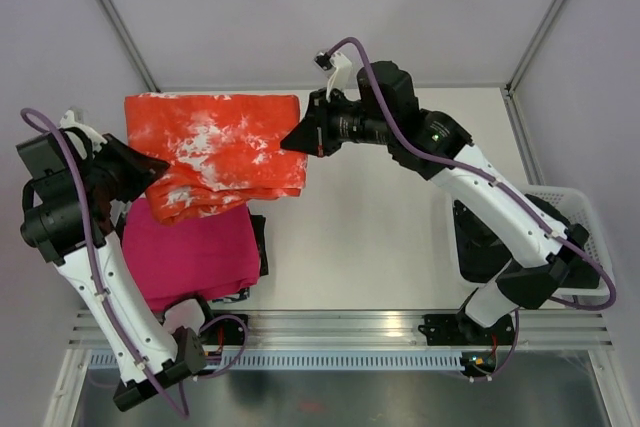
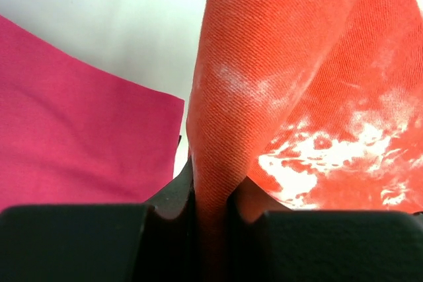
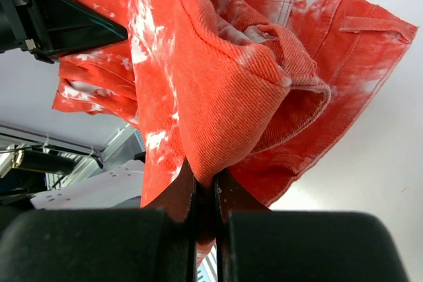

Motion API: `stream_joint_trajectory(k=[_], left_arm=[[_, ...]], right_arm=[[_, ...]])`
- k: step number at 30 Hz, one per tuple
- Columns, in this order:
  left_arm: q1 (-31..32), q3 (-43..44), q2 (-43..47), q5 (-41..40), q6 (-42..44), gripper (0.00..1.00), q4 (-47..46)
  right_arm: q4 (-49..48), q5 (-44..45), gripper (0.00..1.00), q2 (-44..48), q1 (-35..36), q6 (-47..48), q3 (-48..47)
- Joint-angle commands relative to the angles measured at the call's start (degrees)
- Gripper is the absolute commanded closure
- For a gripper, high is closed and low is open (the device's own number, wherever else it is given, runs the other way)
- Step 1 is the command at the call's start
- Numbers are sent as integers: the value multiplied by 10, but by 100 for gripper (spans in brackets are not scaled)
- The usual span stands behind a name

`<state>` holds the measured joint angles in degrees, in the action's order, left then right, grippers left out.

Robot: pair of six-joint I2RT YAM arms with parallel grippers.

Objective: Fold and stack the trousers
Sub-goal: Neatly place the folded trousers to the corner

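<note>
Toward 10 o'clock on the surface (image 1: 380,227), the trousers (image 1: 220,147) hang as a folded bundle between both arms, each end pinched. The left hand (image 1: 158,169) is clamped on the bundle's 9 o'clock end, its jaws pressed tight on a ridge of twill in the left wrist view. The right hand (image 1: 292,139) is clamped the same way on the 3 o'clock end, where a thick wad of layers bulges above its jaws. The bundle's long axis runs from 9 to 3 o'clock, straight from one hand to the other, and it appears lifted rather than lying flat. A folded magenta cloth (image 1: 190,252) lies at 6 o'clock of the bundle, atop a dark garment (image 1: 258,242), and the trousers' near edge overlaps its far edge from above. The left hand is the nearer one to that pile, so stacking likely means both hands carrying the bundle toward 6 o'clock together. Its fabric is orange-red with white bleach-like blotches. The top face is fairly smooth, but the right end looks bunched and uneven.
</note>
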<state>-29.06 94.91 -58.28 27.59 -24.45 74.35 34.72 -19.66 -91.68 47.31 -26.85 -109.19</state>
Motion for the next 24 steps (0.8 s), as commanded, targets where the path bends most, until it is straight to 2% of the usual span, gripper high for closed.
stream_joint_trajectory(k=[1,4,5,8,11,15,16,20,24], left_arm=[[-2,49,11,-81,-31,98,25],[-2,-23,33,-159,-54,98,36],[-2,-86,35,-170,-64,98,34],[-8,-182,27,-206,-72,98,8],[-21,-174,-7,-235,-68,98,12],[-22,-130,-12,-346,-60,98,40],[-21,-143,0,-385,-58,98,41],[-18,-204,15,-409,-45,98,39],[-47,-228,1,-492,-31,98,28]], right_arm=[[16,-17,100,32,11,-14,8],[32,-15,100,45,18,-18,55],[46,-7,100,44,19,-15,57],[79,7,100,30,19,9,62],[76,-18,100,-1,21,8,76],[36,2,100,-24,23,2,96],[32,8,100,-31,23,-1,95],[21,18,100,-75,23,10,79],[34,5,100,-139,21,29,33]])
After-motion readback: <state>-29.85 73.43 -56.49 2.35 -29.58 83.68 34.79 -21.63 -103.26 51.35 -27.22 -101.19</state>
